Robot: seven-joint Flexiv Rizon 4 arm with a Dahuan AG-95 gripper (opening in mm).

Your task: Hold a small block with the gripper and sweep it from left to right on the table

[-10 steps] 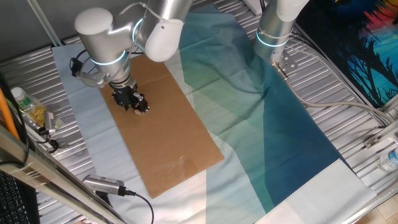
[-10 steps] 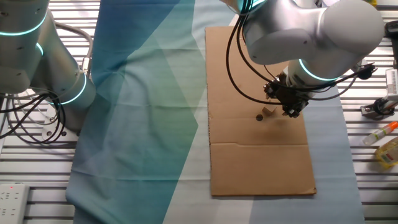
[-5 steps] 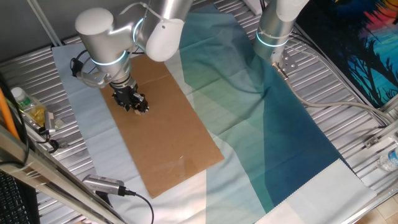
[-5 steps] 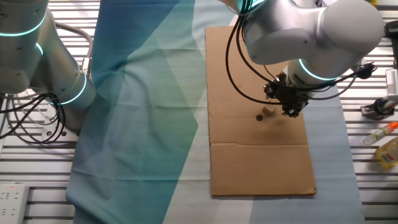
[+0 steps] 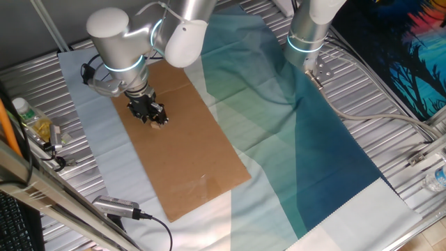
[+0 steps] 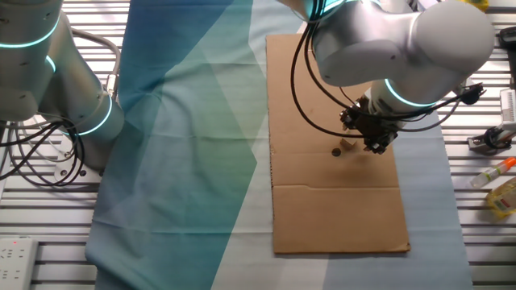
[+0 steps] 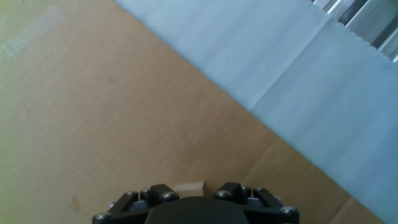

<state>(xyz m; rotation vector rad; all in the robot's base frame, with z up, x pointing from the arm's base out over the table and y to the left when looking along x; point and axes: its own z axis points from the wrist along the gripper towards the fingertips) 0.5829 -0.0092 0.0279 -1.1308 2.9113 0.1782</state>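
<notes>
The small block (image 6: 347, 145) is a tiny tan cube on the brown cardboard sheet (image 6: 330, 201), right beside a small black dot (image 6: 337, 151). My gripper (image 6: 367, 142) hangs from the silver arm with the teal ring, its tips down at the cardboard and the block at them. In the hand view the block (image 7: 189, 186) sits between the two dark jaw mounts of the gripper (image 7: 194, 195), nearly filling the gap. In the one fixed view the gripper (image 5: 150, 116) is at the cardboard's far left part with the block (image 5: 159, 125) at its tips.
A second silver arm (image 5: 310, 31) stands idle at the back beside the teal cloth (image 5: 313, 139). Bottles and tools (image 5: 31, 125) lie at the left edge of the ribbed metal table (image 5: 390, 97). A pale cloth (image 7: 298, 93) borders the cardboard.
The arm and gripper have shifted very slightly across the cardboard, with the block staying at the fingertips. Nothing else has moved.
</notes>
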